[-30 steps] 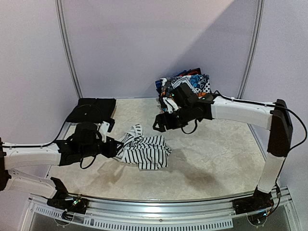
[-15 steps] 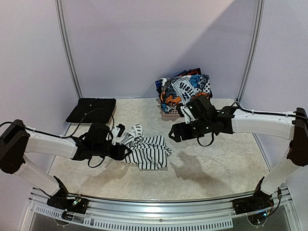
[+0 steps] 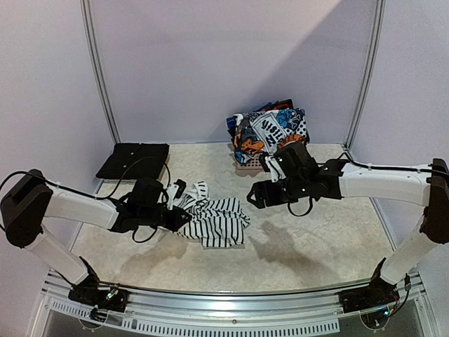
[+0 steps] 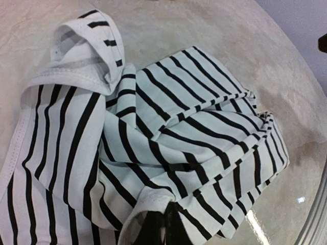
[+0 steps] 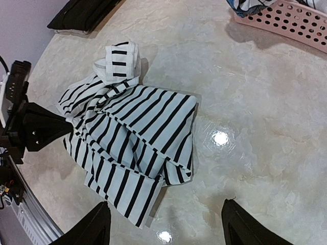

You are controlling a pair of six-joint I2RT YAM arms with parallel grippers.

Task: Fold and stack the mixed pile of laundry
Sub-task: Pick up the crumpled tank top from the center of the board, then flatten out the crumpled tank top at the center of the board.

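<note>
A white garment with thin black stripes (image 3: 214,221) lies crumpled on the table, left of centre. My left gripper (image 3: 179,217) is at its left edge, shut on a fold of the striped cloth (image 4: 179,127); the dark fingers (image 4: 176,232) are pinched together under a hem. In the right wrist view the same garment (image 5: 133,132) spreads below the camera, with the left gripper (image 5: 66,123) at its side. My right gripper (image 3: 254,199) hovers open above bare table just right of the garment, its fingertips (image 5: 99,212) wide apart with nothing between them. The rest of the laundry pile (image 3: 270,130) is heaped at the back.
The heap sits in a pink perforated basket (image 3: 247,167), whose rim (image 5: 301,20) shows at the top right of the right wrist view. A folded black garment (image 3: 133,160) lies at the back left. A curved rail (image 3: 231,298) runs along the near edge.
My left gripper slid right to the striped garment and closed on its edge. My right gripper moved right and toward the near side, then nearly held still, staying open.
</note>
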